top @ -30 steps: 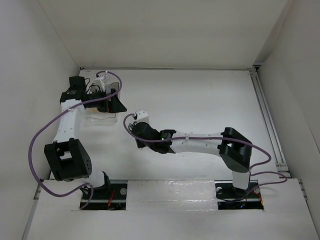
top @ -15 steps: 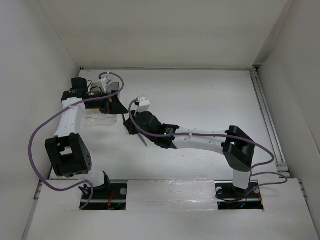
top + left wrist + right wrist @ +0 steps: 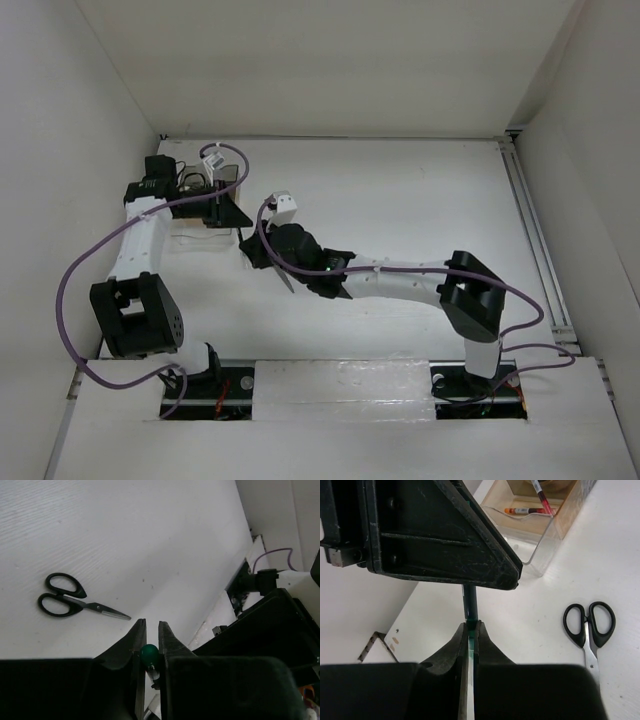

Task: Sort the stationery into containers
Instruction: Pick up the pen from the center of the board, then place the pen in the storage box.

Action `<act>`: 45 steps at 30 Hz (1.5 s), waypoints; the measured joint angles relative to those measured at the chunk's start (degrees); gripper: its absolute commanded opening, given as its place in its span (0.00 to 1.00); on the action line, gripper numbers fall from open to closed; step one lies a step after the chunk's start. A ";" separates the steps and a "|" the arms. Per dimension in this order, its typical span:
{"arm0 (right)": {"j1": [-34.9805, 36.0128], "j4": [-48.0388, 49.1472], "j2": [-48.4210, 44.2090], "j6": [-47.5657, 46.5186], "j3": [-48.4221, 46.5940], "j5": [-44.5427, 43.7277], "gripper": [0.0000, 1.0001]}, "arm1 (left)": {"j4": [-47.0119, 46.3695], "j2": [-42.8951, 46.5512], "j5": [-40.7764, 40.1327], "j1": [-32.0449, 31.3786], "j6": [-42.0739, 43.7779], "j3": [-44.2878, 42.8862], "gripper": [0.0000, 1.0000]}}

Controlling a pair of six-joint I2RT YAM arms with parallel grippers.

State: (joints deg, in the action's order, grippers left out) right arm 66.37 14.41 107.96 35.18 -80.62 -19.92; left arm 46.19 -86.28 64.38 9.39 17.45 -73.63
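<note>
We see the dark pen point(image 3: 470, 607) centre frame in the right wrist view, clenched in the right hand point(image 3: 471, 625). Left hand point(image 3: 151, 622): fingers nearly together around a green tip, and we cannot tell if it grips. Scissors point(image 3: 590, 627) lie flat lower right on the worktop point(image 3: 620, 555). Red pen point(image 3: 527, 511) lies inside the clear box point(image 3: 540, 550), upper right.

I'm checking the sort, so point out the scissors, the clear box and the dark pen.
scissors point(image 3: 84, 605), left wrist view, pivot.
clear box point(image 3: 540, 545), right wrist view, near wall.
dark pen point(image 3: 470, 605), right wrist view, shaft.
</note>
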 measured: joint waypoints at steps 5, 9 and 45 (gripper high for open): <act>0.00 1.75 0.61 0.68 -0.02 0.85 0.84 | -1.70 2.56 -2.78 -0.31 -2.78 0.02 0.00; 0.04 2.05 0.37 0.68 0.59 1.11 0.99 | -9.66 5.05 -9.40 0.11 -6.47 0.24 0.00; 0.04 -0.61 -19.98 -0.98 32.13 2.43 0.99 | -52.11 -18.86 -45.90 2.69 -30.25 -9.33 0.00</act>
State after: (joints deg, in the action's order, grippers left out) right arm 66.41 13.80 87.99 34.20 -48.49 -17.50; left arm -5.91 -105.14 18.48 12.08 -12.80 -82.96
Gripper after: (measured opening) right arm 0.991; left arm 0.072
